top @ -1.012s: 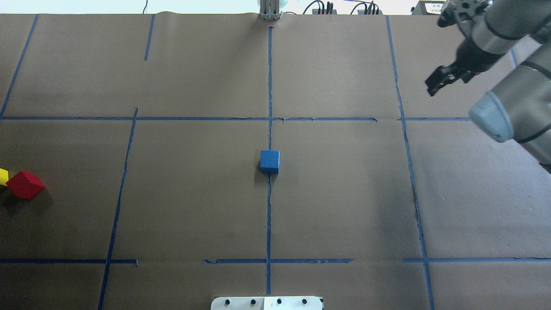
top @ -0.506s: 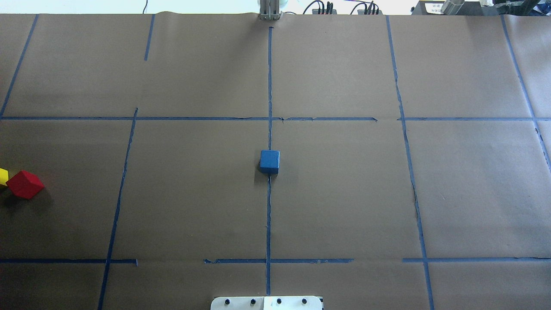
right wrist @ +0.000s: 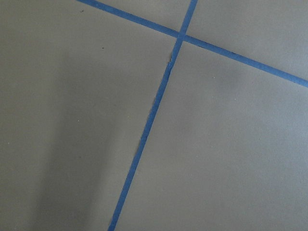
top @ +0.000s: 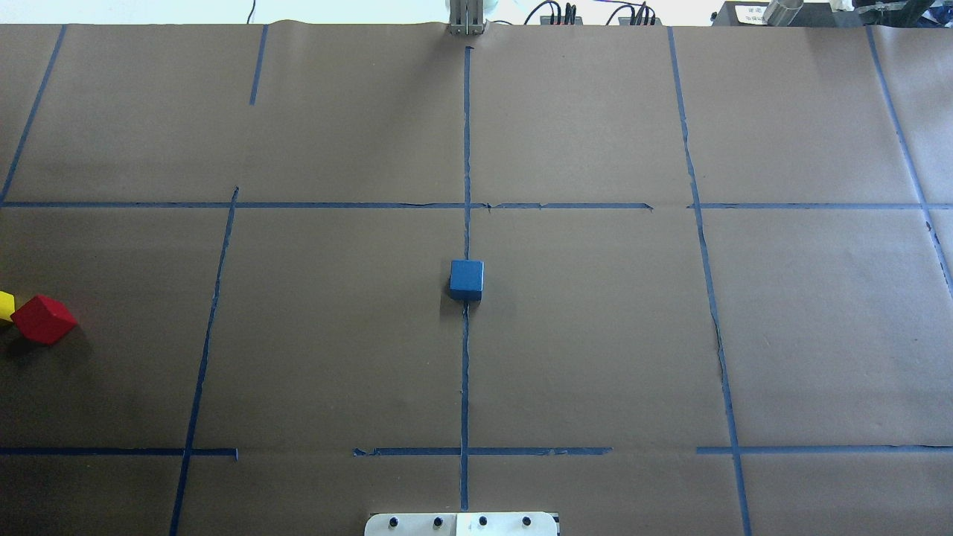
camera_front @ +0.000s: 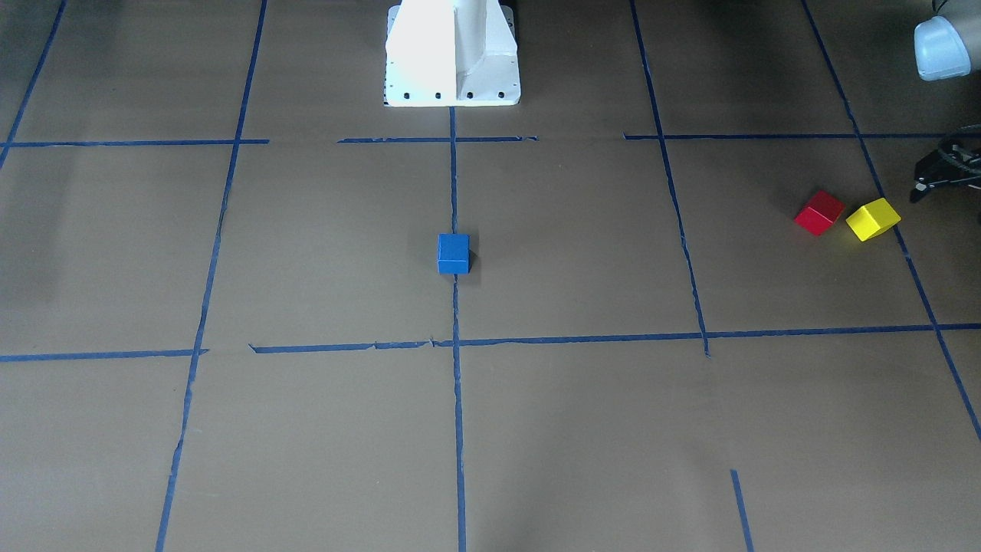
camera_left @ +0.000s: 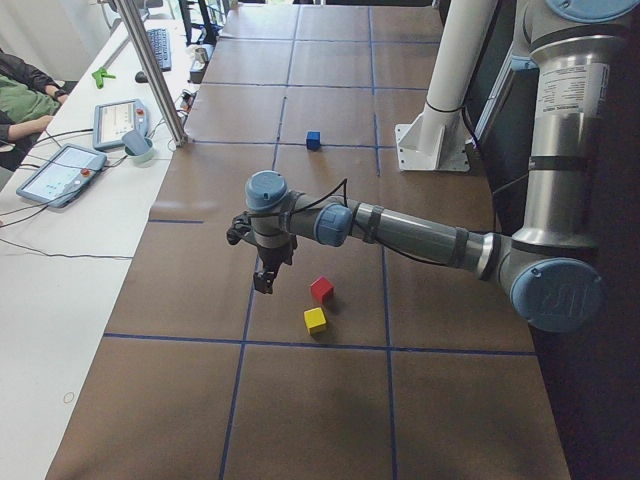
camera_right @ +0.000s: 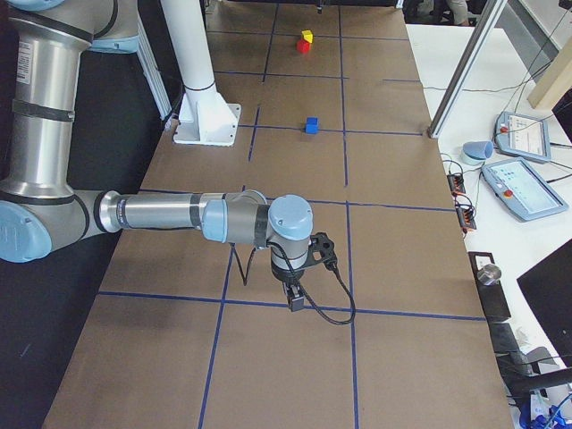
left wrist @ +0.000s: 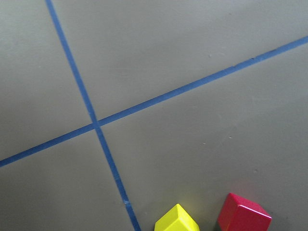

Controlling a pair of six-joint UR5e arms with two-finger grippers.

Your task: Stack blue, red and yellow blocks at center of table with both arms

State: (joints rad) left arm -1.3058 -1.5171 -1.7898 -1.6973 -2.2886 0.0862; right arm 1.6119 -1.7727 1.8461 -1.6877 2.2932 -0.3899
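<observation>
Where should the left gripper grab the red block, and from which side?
Probably from straight above, on two opposite side faces of the red block. It sits flat but turned diagonal to the tape lines, so rotate the wrist to match. The yellow block lies close beside it; choose faces clear of it.

Setting: robotics lab, my own work cell.

Evidence:
- My table (top: 595,335), papered in brown and gridded with blue tape lines (top: 466,149).
- White pedestal (camera_front: 452,46) standing on it, with bolt holes along its base plate.
- My left arm (camera_left: 400,228) and right arm (camera_right: 170,214), grey jointed tubes with pale blue caps.
- White side bench (camera_left: 60,300) bearing touchscreen pendants (camera_left: 58,172).
- Aluminium post (camera_left: 150,65).
- A person's sleeve (camera_left: 20,100) at the bench.
</observation>
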